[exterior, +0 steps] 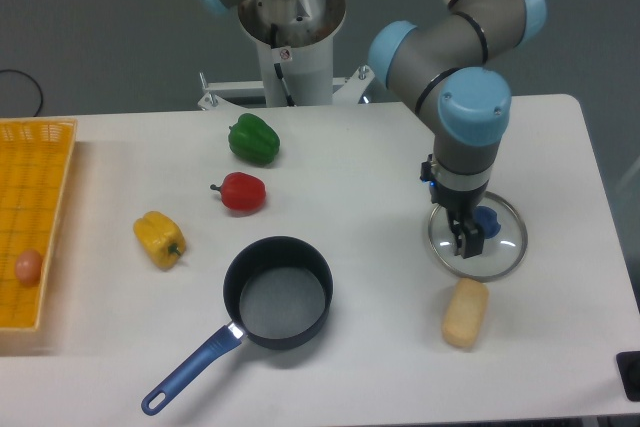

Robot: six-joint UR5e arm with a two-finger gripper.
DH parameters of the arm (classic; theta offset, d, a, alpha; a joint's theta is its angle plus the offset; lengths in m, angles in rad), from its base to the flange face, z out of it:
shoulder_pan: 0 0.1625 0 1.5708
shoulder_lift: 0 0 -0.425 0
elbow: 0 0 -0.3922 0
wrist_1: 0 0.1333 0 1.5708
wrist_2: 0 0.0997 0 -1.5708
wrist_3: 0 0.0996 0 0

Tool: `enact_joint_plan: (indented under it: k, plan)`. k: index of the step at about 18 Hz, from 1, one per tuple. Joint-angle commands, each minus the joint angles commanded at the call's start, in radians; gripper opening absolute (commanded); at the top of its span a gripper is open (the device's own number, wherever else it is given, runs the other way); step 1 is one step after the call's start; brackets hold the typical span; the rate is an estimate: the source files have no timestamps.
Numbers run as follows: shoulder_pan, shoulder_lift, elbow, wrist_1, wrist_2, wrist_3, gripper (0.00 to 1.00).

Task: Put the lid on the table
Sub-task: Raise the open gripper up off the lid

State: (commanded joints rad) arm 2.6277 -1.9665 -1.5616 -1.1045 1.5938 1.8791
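Observation:
The lid (503,247), round clear glass with a thin metal rim, lies flat on the white table (360,172) at the right side. Its blue knob (487,221) shows free, just right of my fingers. My gripper (464,239) hangs over the left half of the lid, pointing down, open with nothing in it. It is off the knob and well above the glass.
A dark saucepan (278,292) with a blue handle stands front centre. Green (253,139), red (241,192) and yellow (160,238) peppers lie to the left. A bread roll (465,312) lies just in front of the lid. A yellow mesh tray (35,209) holds an egg (28,266) at the far left.

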Motion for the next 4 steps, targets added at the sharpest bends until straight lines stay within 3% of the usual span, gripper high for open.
enact_joint_plan:
  k: [4]
  plan:
    - [-0.002, -0.012, -0.002, 0.003, 0.0, -0.002, 1.0]
